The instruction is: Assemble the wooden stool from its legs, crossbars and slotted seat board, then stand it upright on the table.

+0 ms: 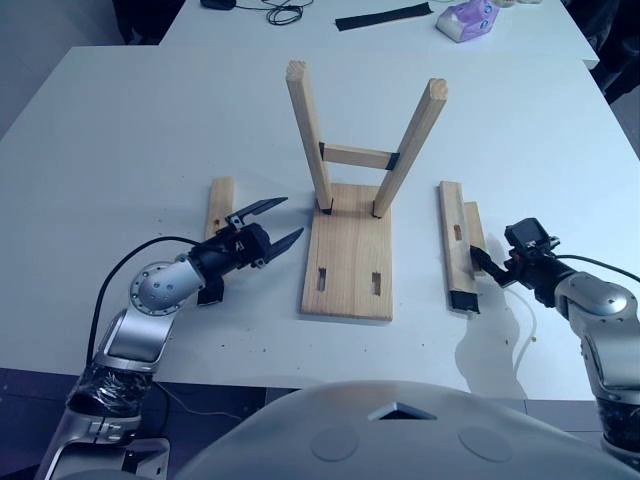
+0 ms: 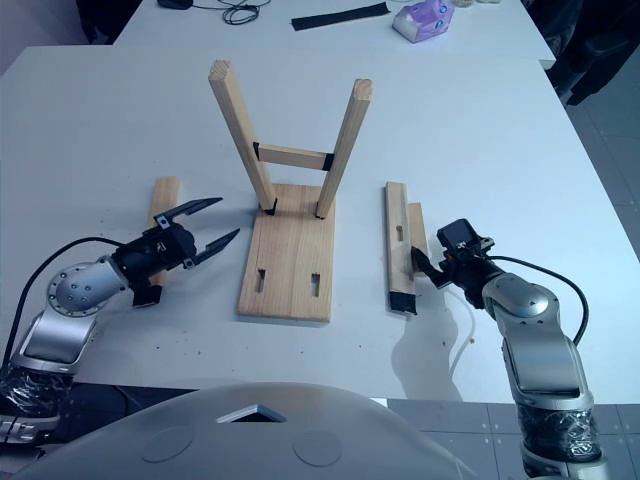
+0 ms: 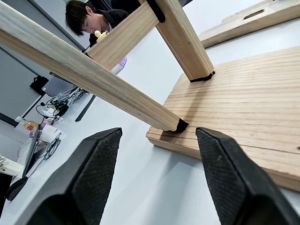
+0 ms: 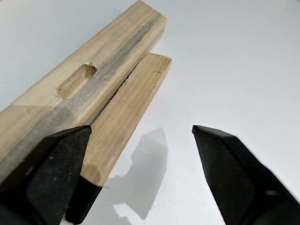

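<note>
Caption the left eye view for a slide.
Two legs and a crossbar stand in the seat board; open left gripper beside it, open right gripper at a loose leg.

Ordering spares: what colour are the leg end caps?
Black caps; clearest in left wrist view.

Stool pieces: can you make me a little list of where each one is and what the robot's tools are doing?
Seat board: flat on the table, near slots empty
Standing: two legs in the far slots, joined by a crossbar
Right side: long leg lying flat, shorter piece beside it
Left side: loose piece lying flat
Left tool: open, holding nothing, beside the board's left edge
Right tool: open, at the shorter piece's near end
</note>
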Tool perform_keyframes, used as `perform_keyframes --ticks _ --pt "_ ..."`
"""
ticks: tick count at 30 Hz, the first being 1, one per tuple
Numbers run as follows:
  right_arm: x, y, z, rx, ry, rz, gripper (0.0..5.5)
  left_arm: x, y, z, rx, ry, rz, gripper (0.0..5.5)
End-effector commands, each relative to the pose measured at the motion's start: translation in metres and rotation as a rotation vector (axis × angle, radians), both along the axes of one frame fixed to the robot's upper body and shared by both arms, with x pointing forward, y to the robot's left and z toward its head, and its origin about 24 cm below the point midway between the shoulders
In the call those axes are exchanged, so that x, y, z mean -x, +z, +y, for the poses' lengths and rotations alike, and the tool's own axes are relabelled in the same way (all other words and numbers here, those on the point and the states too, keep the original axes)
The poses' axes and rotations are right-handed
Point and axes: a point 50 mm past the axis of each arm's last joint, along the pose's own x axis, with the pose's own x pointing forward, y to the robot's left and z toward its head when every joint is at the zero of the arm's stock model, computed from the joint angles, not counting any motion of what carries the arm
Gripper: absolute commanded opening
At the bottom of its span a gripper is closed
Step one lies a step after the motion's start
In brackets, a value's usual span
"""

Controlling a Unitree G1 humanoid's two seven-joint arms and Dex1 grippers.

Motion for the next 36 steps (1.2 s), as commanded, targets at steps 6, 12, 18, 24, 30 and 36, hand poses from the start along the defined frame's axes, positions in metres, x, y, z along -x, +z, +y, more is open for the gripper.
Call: perform_keyframes --ticks 6,12,18,24,30,36 --pt "0.01 -0.019 0.003 0.02 -0.014 0.058 3.99 0.0 -0.001 -0.003 -0.013 -0.016 0.002 2.94" --pt "0.014 -0.025 0.0 0.03 -0.029 0.073 3.99 0.0 0.0 -0.001 -0.016 -0.008 0.0 2.94" --pt "0.023 -0.033 -0.005 0.042 -0.067 0.1 3.1 0.0 0.001 0.0 -0.011 0.006 -0.001 2.94" --pt "0.03 -0.04 -0.001 0.03 -0.079 0.116 2.22 -0.002 0.003 0.001 -0.014 -0.003 -0.001 2.94" --pt "0.029 -0.04 0.002 0.017 -0.084 0.111 1.33 -0.009 0.009 0.003 0.007 0.013 -0.002 2.94" --pt "0.02 -0.031 -0.006 0.025 -0.097 0.071 1.12 -0.024 0.028 0.013 0.074 0.088 -0.017 2.94"
